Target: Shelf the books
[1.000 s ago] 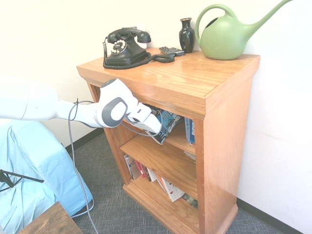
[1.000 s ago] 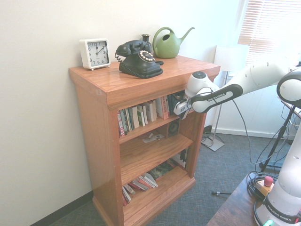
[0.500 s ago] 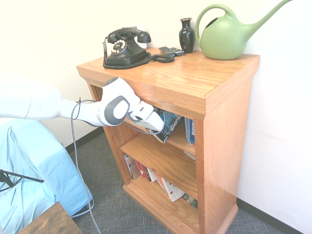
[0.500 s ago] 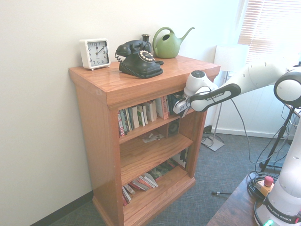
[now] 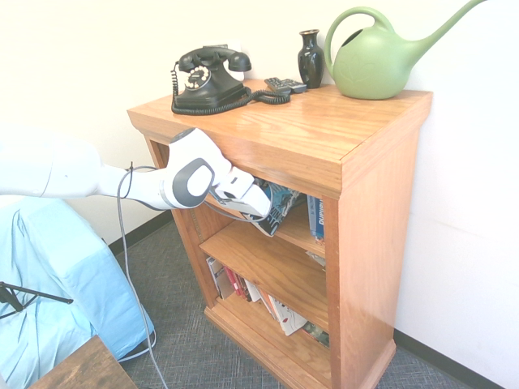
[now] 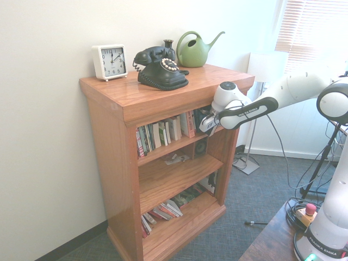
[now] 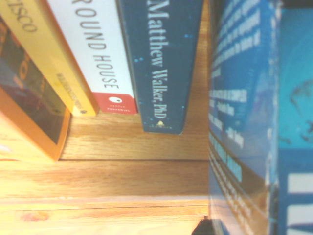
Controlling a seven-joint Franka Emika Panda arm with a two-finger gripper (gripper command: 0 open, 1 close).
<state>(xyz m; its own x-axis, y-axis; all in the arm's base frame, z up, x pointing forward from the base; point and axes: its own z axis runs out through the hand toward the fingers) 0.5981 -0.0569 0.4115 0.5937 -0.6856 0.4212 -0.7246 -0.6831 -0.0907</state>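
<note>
Since a second ago: white gripper (image 5: 261,207) nudged inward, then settled. Claw pinching thick blue-and-black paperback (image 5: 280,204), tilted at top shelf of honey-orange oak bookcase (image 5: 381,211), beside upright spines (image 6: 163,132). Step: insertion. Next, I judge: straighten, push in, release.

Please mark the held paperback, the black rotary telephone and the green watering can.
Paperback (image 5: 281,204): first exterior view, on its blue illustrated cover beyond the gripper.
Rotary telephone (image 5: 207,81): first exterior view, on its black body beside the dial.
Watering can (image 5: 375,65): first exterior view, on its round green belly.
</note>
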